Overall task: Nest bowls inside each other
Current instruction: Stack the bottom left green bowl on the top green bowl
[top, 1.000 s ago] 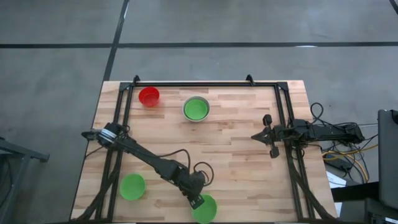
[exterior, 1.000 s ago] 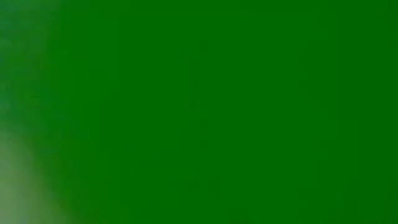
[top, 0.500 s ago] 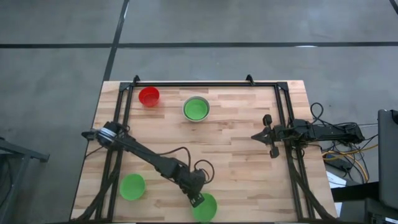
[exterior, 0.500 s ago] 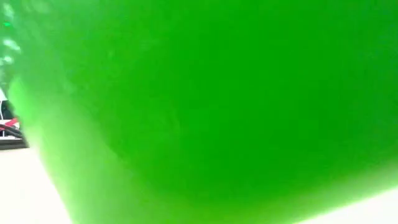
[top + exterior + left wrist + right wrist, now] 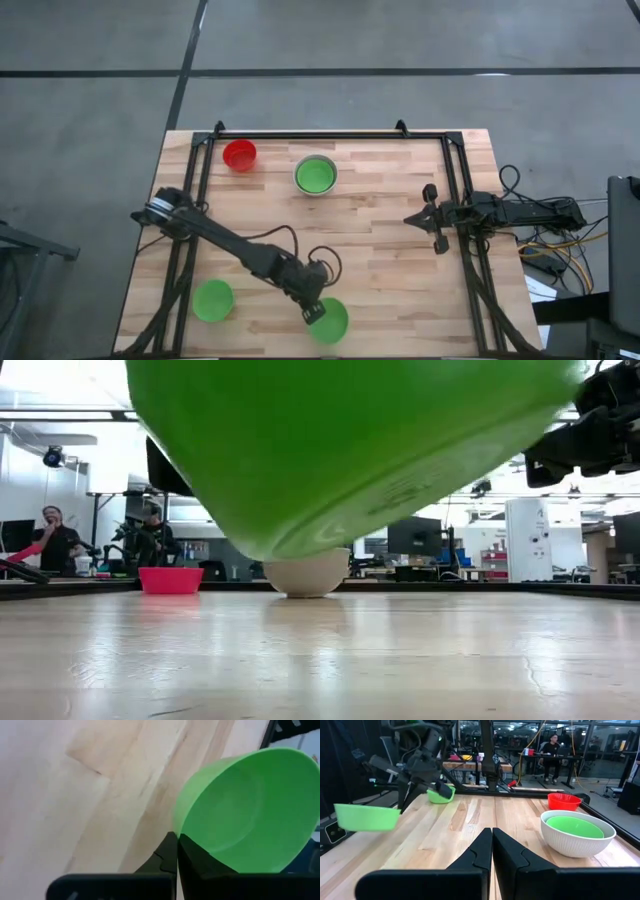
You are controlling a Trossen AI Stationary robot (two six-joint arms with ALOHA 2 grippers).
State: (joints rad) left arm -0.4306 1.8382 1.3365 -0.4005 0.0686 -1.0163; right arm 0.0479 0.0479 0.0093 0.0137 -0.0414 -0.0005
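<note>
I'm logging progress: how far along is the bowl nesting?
Done: one green bowl sits inside the white bowl. In hand: the left claw is shut on a second green bowl, lifted. Left: a third green bowl and the red bowl.

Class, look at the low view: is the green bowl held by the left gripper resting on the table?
No: the green bowl hangs clear above the table.

Green bowls (image 5: pixel 213 300), red bowl (image 5: pixel 239 155), white bowl (image 5: pixel 577 840)
</note>
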